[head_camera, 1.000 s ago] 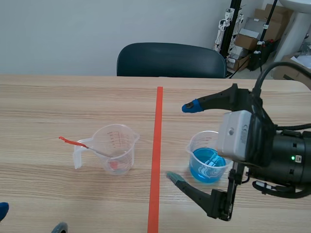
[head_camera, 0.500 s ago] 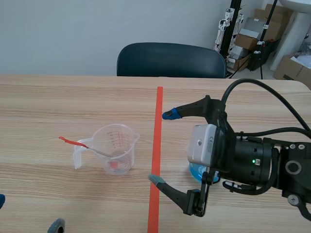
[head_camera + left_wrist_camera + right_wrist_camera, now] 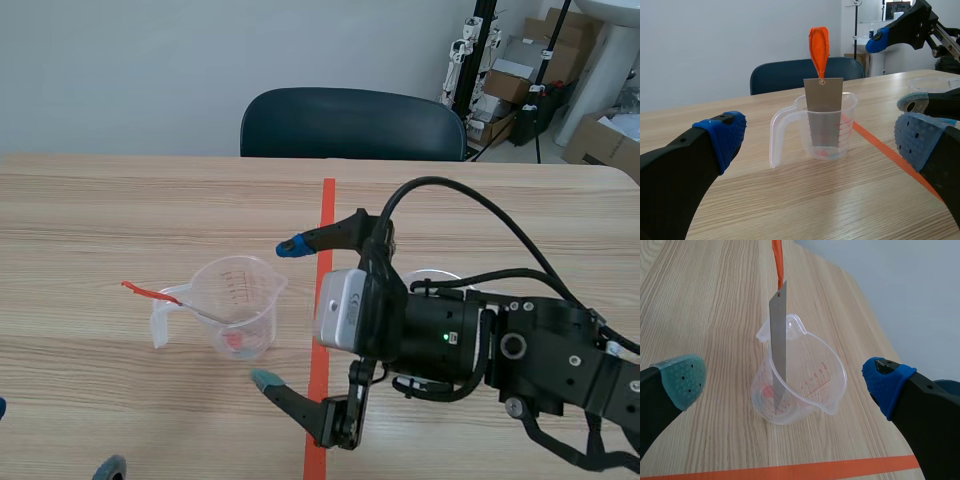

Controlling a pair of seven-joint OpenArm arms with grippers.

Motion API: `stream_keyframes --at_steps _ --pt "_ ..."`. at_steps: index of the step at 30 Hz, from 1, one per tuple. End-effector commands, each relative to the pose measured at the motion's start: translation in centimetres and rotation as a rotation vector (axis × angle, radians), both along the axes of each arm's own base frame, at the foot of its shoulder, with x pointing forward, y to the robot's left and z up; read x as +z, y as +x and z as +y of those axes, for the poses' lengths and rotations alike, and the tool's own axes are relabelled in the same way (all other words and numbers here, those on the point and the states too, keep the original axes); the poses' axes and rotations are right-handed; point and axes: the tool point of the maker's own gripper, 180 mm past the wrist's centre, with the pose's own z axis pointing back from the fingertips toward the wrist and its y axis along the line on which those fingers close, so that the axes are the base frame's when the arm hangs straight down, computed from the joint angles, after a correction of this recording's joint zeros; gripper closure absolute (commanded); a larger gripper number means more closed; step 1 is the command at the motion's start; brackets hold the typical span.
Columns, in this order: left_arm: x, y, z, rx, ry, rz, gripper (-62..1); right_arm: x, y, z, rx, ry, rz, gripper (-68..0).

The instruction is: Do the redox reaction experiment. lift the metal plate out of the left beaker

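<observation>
The cup [image 3: 235,305] is clear plastic with red scale marks. The metal plate [image 3: 824,107] in it is plain grey, its tag [image 3: 818,47] orange-red. The table [image 3: 120,210] shows pale wood grain. The right claw [image 3: 278,312] is black, with dotted pads [image 3: 291,245], one blue, one grey-green.

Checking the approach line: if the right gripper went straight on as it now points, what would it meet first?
Probably the clear beaker, straight ahead between the open fingers of the right gripper; the metal plate stands inside it. Depth is uncertain.
</observation>
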Motion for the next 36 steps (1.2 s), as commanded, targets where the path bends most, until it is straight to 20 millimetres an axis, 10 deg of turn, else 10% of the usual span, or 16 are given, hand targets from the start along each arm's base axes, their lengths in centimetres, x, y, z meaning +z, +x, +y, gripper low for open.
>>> stream_keyframes --at_steps 1,36 --pt "0.4 -0.5 -0.1 0.001 -0.009 -0.012 -62.3 1.3 0.4 0.7 0.018 0.022 -0.043 -67.9" --pt "0.1 -0.7 -0.3 -0.007 -0.014 0.007 -62.3 1.4 1.9 7.2 0.030 0.059 -0.040 -67.9"
